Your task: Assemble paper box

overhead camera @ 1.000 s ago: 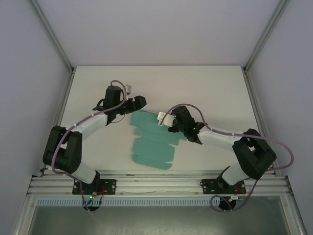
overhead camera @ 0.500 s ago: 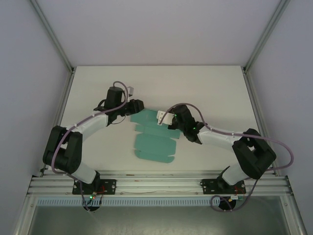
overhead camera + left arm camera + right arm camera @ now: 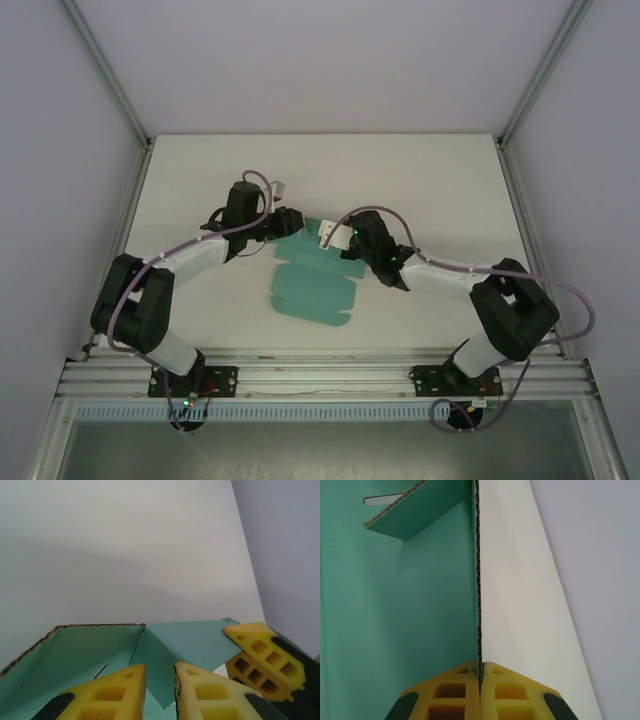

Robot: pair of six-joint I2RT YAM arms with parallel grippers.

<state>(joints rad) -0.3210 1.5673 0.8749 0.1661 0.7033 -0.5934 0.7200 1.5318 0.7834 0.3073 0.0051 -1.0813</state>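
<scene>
Right wrist view: the paper box (image 3: 395, 605) edge is pinched by the right gripper (image 3: 480, 679). From the left wrist, the left gripper (image 3: 160, 672) is seen narrowed about a flap (image 3: 170, 642), though contact cannot be told.

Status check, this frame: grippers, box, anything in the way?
Right gripper clamped on paper box edge. Left gripper narrow around a flap, grip unclear. Box partly folded. Nothing blocking.

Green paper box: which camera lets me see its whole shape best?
The top external camera. Most of the paper box shows there, lying on the table with its flaps. The left wrist camera is very close and sees a raised flap; the right wrist camera sees one panel and its edge.
</scene>
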